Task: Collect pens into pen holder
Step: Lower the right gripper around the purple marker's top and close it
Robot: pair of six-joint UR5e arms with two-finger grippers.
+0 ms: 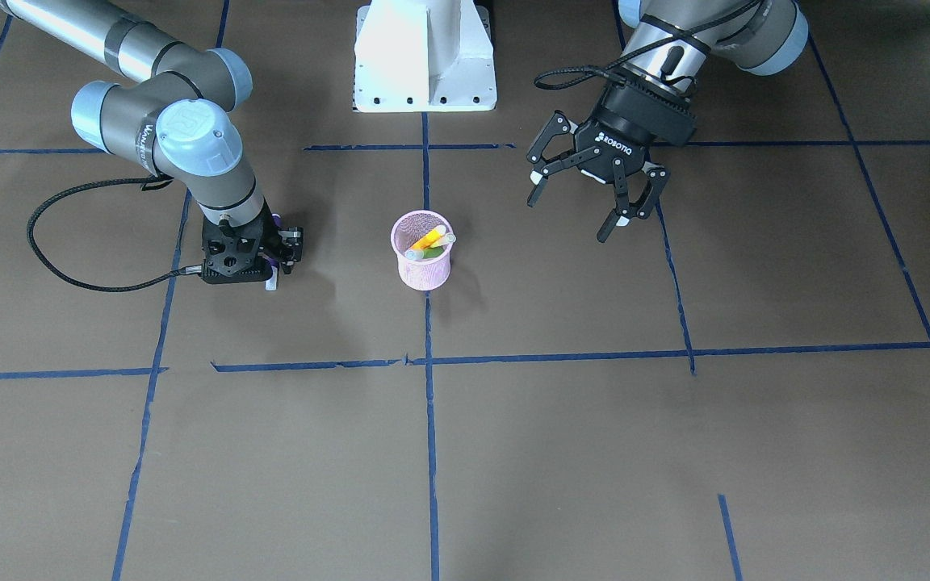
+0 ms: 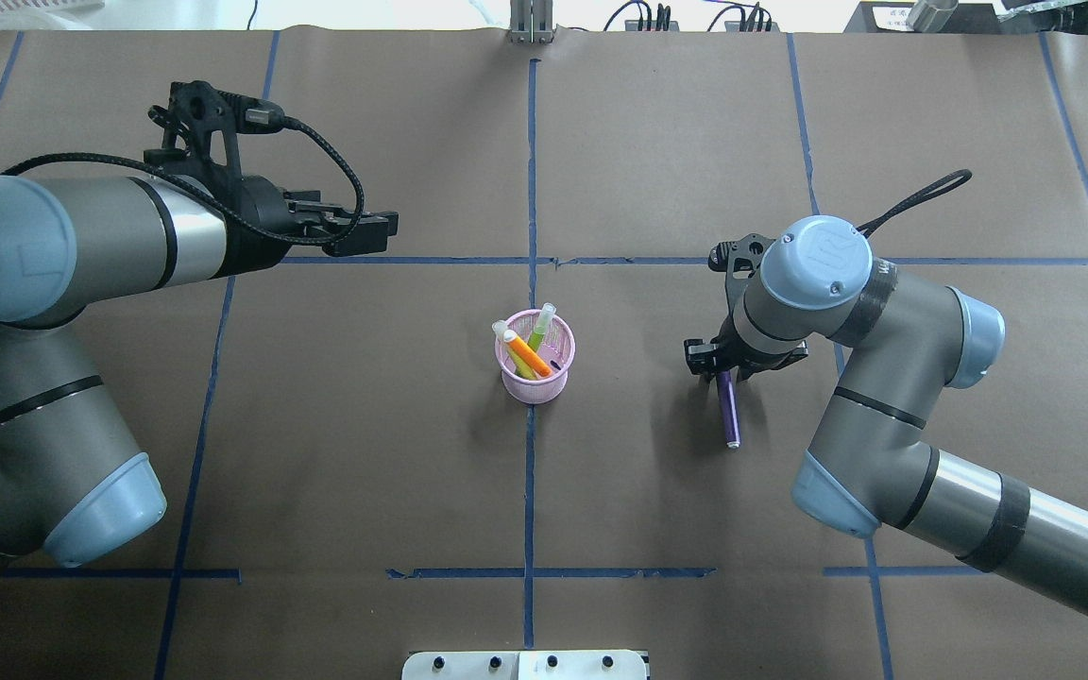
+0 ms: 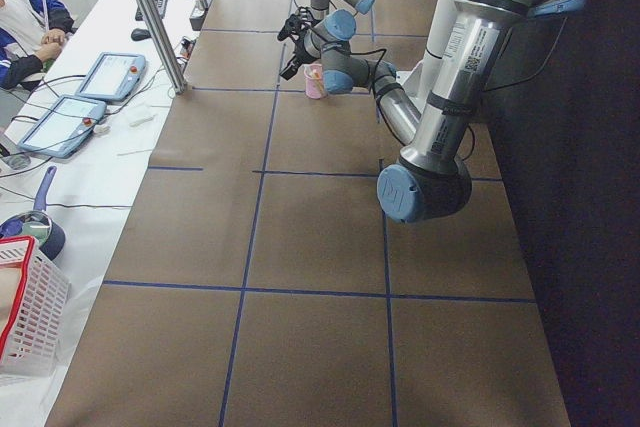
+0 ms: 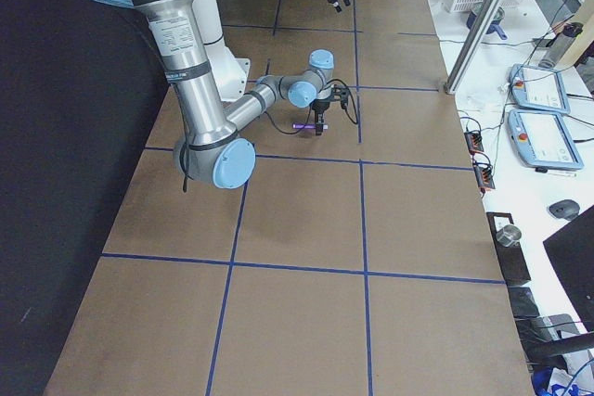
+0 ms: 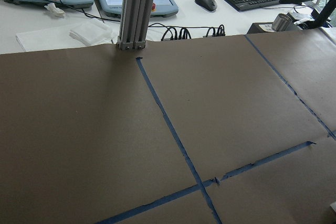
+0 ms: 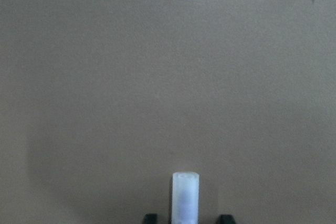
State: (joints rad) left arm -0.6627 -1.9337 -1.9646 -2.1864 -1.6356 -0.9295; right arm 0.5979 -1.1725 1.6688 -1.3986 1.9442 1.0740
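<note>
The pink mesh pen holder (image 2: 535,370) stands at the table's middle, also seen in the front view (image 1: 422,260). An orange pen (image 2: 529,355) and a green pen (image 2: 540,328) lean inside it. The purple pen (image 2: 727,410) lies level at the table surface to the holder's right. My right gripper (image 2: 722,370) points straight down and is closing on its far end. The pen's pale cap (image 6: 185,195) shows between the fingertips in the right wrist view. My left gripper (image 1: 594,206) is open and empty, hovering high at the table's far left.
Blue tape lines (image 2: 531,434) divide the brown table into squares. The robot's white base (image 1: 425,56) stands at the near edge. A metal post (image 5: 135,9), tablets and a keyboard lie beyond the far edge.
</note>
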